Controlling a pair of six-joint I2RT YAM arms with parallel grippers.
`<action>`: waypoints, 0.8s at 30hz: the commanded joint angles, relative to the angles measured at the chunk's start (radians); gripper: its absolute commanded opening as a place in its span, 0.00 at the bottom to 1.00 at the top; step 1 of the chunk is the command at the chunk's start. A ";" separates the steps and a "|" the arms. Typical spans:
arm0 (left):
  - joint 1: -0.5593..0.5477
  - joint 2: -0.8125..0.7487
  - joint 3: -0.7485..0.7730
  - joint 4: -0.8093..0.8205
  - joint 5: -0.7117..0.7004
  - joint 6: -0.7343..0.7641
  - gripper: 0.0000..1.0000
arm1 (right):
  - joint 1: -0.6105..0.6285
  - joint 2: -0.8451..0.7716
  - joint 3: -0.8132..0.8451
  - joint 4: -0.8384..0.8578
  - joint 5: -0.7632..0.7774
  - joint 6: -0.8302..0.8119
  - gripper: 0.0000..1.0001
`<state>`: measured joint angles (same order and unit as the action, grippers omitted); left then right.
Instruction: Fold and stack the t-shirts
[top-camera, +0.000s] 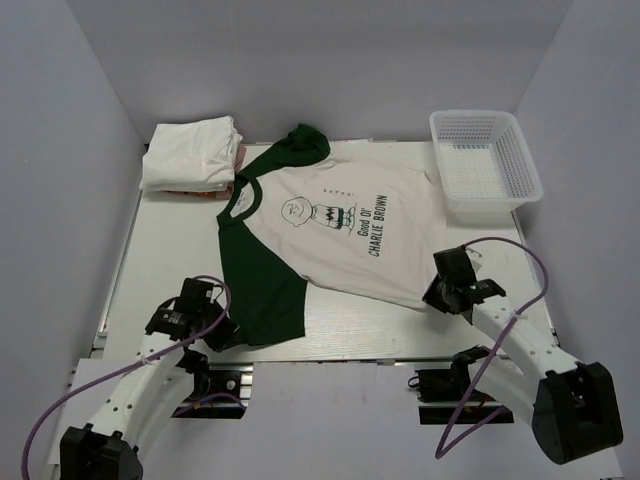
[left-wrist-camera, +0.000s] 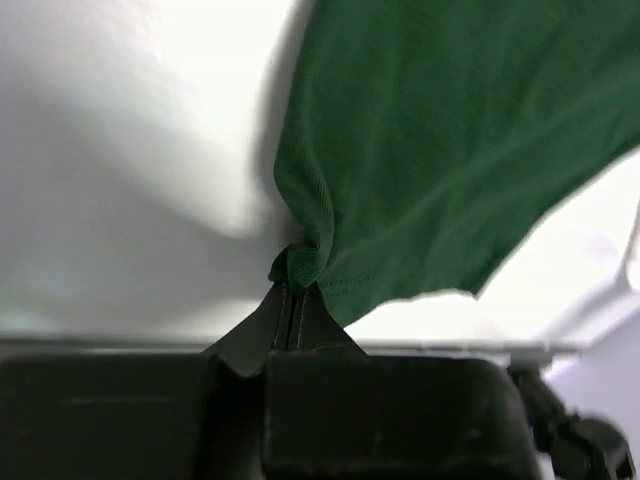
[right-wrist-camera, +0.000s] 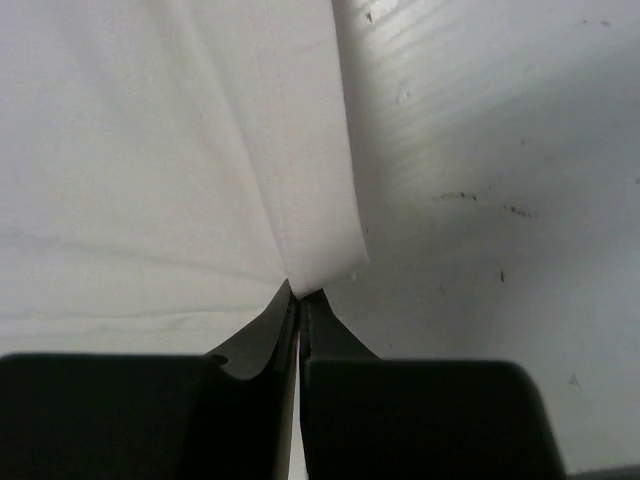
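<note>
Bright even overhead light; soft shadows; wrist views blurred — close foreground.

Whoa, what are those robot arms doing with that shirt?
They're getting ready to fold it. The cream-and-green t-shirt lies spread out on the table, not folded yet. The left gripper is pinched shut on the edge of the green sleeve. The right gripper is pinched shut on the shirt's cream bottom corner. A pile of folded shirts sits at the far left, and a white basket at the far right.
</note>
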<state>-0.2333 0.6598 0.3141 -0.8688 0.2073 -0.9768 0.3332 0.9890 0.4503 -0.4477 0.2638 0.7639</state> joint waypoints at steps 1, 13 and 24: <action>-0.003 -0.040 0.066 -0.133 0.115 0.050 0.00 | -0.003 -0.073 0.024 -0.184 -0.014 0.021 0.00; -0.003 0.104 0.226 0.362 0.207 0.112 0.00 | 0.006 0.014 0.070 -0.014 -0.144 -0.101 0.00; 0.018 0.562 0.625 0.626 0.167 0.190 0.00 | -0.005 0.134 0.296 -0.017 0.014 -0.118 0.00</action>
<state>-0.2302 1.1477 0.8204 -0.3374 0.3820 -0.8410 0.3336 1.0882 0.6689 -0.4911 0.2153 0.6483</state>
